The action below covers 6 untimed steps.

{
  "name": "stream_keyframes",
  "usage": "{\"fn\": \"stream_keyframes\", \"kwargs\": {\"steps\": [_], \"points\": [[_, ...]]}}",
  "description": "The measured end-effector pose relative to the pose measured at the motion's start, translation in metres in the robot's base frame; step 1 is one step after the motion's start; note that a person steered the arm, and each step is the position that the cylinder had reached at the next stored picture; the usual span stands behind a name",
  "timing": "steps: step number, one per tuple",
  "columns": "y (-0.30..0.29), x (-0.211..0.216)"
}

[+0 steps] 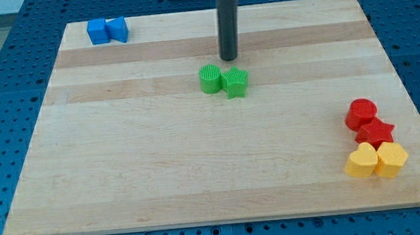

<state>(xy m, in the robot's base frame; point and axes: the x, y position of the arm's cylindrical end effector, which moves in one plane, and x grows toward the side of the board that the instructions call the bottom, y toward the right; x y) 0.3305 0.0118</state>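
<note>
My tip (pixel 229 59) stands on the wooden board (pixel 160 151), just toward the view's top from two green blocks, a small gap away from them. The green round block (pixel 210 79) and the green star block (pixel 235 82) touch each other near the board's middle. The star is the block nearest to the tip. The rod rises straight up out of the view's top.
Two blue blocks (pixel 107 30) sit together at the board's top left corner. At the lower right are a red round block (pixel 360 112), a red star block (pixel 375 131), a yellow heart block (pixel 361 160) and a yellow hexagon block (pixel 391 159), all clustered.
</note>
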Motion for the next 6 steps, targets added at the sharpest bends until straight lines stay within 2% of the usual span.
{"fn": "stream_keyframes", "kwargs": {"steps": [3, 6], "points": [[-0.01, 0.059], [0.011, 0.085]]}}
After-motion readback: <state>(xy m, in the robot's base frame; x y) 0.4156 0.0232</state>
